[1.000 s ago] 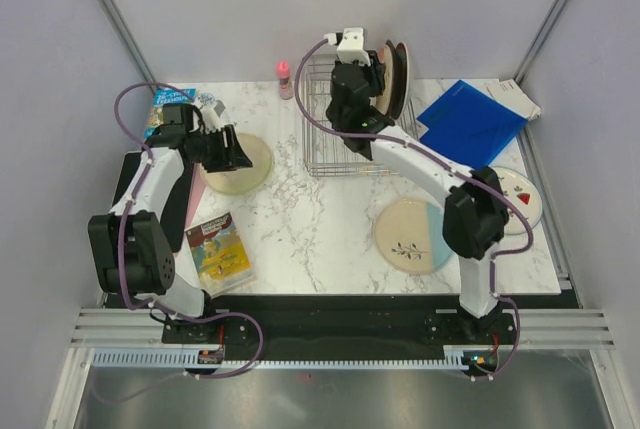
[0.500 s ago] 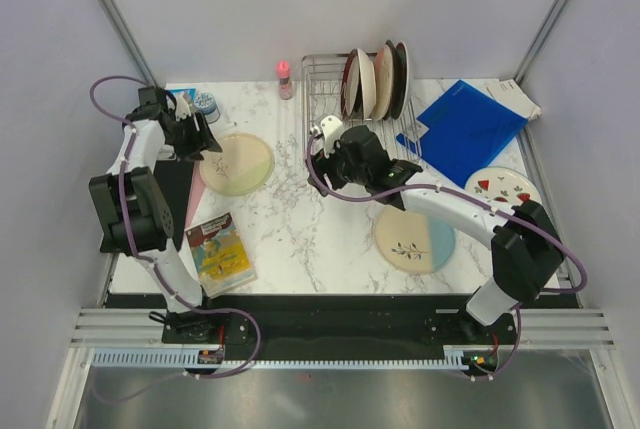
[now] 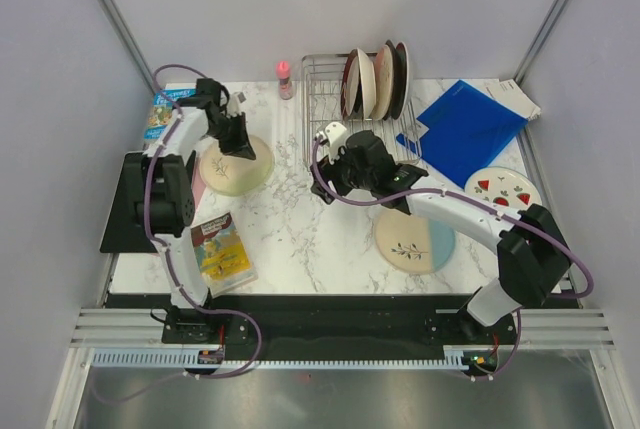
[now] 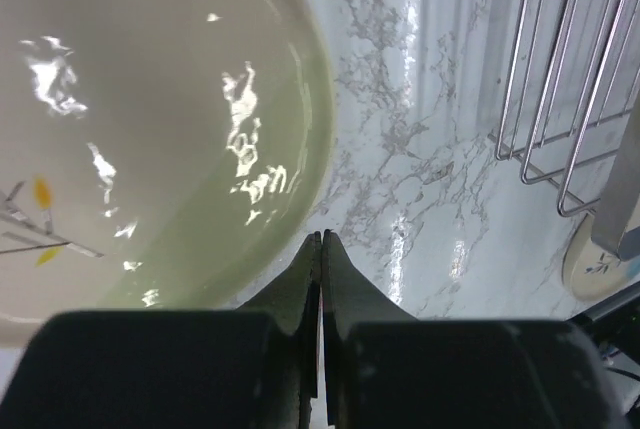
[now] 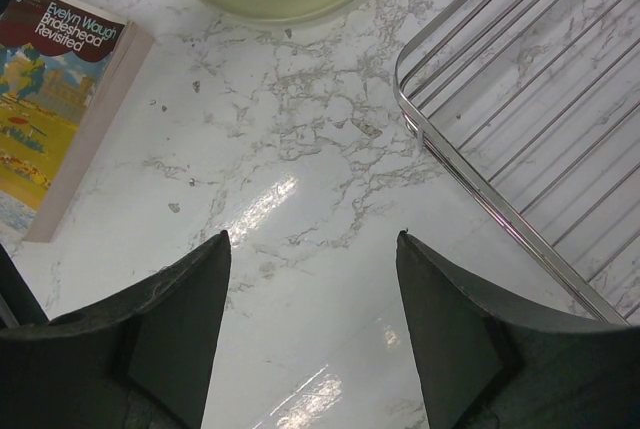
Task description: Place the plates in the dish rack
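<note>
L end effector (image 4: 321,245) now at yellow plate (image 4: 150,99), pressed together, R (image 5: 312,239) spread, marble tabletop (image 4: 400,179)

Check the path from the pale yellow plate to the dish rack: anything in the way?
On the surface, nothing: only bare marble tabletop separates the pale yellow plate from the dish rack. Above it, though, the right gripper hovers with open jaws by the rack's near-left corner and may crowd that approach.

- Paperback book (image 3: 222,252) lies flat near the marble counter's (image 3: 300,219) front-left edge.
- Blue folder (image 3: 468,124) lies flat at back right.
- Small pink bottle (image 3: 284,79) stands upright at the back edge.
- Blue printed packet (image 3: 158,117) lies at back left.
</note>
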Motion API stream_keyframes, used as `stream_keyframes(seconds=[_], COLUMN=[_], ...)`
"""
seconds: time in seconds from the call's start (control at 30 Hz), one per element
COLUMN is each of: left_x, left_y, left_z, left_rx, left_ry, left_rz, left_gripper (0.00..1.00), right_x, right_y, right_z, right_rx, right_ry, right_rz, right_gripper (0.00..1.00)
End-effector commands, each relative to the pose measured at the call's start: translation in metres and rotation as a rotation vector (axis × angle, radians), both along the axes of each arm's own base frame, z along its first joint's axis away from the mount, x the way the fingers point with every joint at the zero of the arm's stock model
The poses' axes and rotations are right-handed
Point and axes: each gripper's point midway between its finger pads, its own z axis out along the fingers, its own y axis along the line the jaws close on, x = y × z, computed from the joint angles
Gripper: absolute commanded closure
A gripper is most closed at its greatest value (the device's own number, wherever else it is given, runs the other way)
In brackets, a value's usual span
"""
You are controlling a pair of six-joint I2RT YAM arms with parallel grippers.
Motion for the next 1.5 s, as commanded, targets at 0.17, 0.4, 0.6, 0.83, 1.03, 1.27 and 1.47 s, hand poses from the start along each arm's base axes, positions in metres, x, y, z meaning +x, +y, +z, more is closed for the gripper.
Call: stream_keyframes(seconds=[0.17,0.4,0.6,0.83,1.03,1.27,1.47], left_x=[-0.004,-0.008,-0.044,-0.120,-0.168,-0.216,-0.250], left_y=[-0.022,-0.026,-0.038,-0.045,-0.076,-0.135,-0.148], left_z=[-0.043,-0.060,-0.087,-0.099,-0.104,-0.097,-0.098], left_rx=[0.104,0.110,0.128,0.171,0.166,0.163,0.172], left_ry=[0.121,0.164,0.273,0.405,0.462,0.431,0.399], left_rz=[-0.026,-0.027,-0.078,-0.133,-0.285,-0.493,-0.570], left_gripper=[0.98,0.98,0.98,0.98,0.98,0.98,0.96], right_x=[0.013,0.011,0.007,0.000,-0.004,-0.005,-0.007], right_y=[-0.021,-0.032,-0.042,-0.058,-0.066,-0.080,-0.097], right_z=[0.021,0.008,-0.006,-0.018,-0.023,-0.026,-0.028], right_rx=[0.034,0.016,-0.019,-0.012,-0.007,-0.006,-0.002], right_ry=[-0.045,-0.014,0.002,0.062,0.079,0.086,0.084], right_rz=[-0.088,-0.106,-0.130,-0.177,-0.192,-0.224,-0.260], right_gripper=[0.25,0.25,0.24,0.23,0.23,0.22,0.21])
